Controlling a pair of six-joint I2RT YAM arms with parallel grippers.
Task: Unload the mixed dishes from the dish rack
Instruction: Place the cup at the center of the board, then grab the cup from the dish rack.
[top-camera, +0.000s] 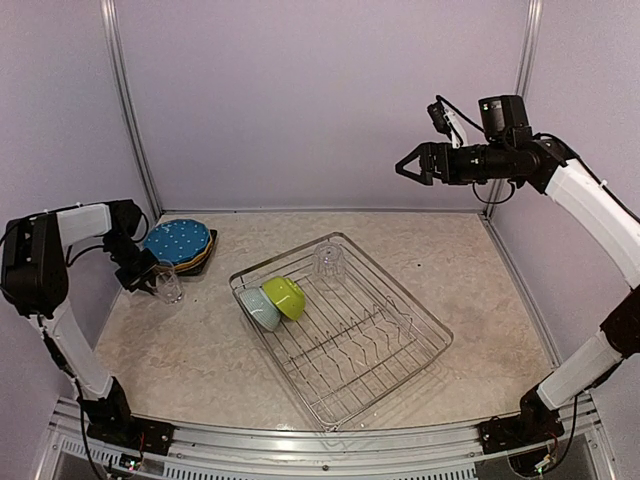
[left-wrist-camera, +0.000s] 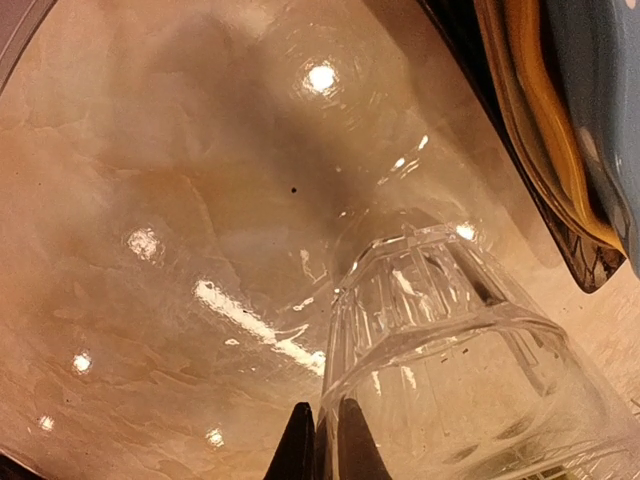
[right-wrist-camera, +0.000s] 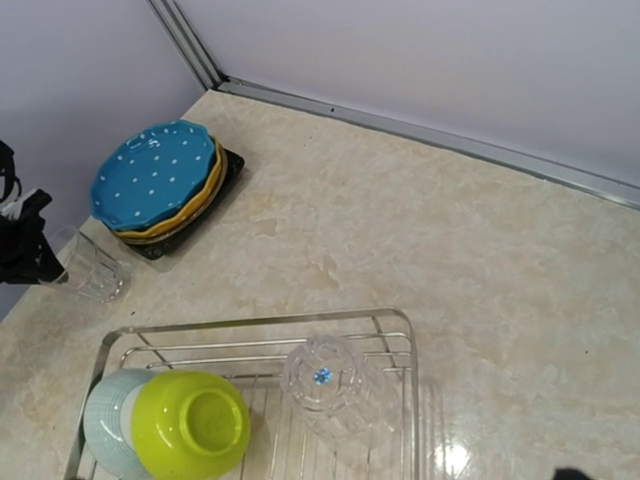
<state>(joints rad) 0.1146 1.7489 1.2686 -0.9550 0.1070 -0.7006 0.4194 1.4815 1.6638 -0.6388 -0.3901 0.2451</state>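
As I look down from the overhead camera, the beige stone-patterned counter (top-camera: 480, 270) fills the cell. The dish rack (top-camera: 380, 330) sits near its middle, turned at an angle. It is a silver wire basket with raised sides and rows of upright tines, most of them bare.

At the far left, well clear of the rack, I see a stack of plates. The blue-dotted plate (top-camera: 177, 240) is on top, an orange-rimmed plate (right-wrist-camera: 190, 205) lies under it, and the black square plate (right-wrist-camera: 228, 170) is at the bottom.

Inside the rack's left end, the lime bowl (top-camera: 285, 297) leans tipped on its side against the pale-blue bowl (top-camera: 259, 308), and the two touch. Near the rack's far corner, the inverted glass (top-camera: 329, 263) stands base up, clear and ribbed.

The second glass (top-camera: 167, 285) is outside the rack, just beside the plate stack and mouth up. I cannot tell whether its base rests on the counter.

My left tool (top-camera: 150, 278) is clenched on that second glass. In the left wrist view its dark fingertips (left-wrist-camera: 295, 450) pinch the glass wall between them.

My right tool (top-camera: 405, 165) hangs high over the far right of the counter with its jaws spread wide. It grasps nothing and touches nothing.
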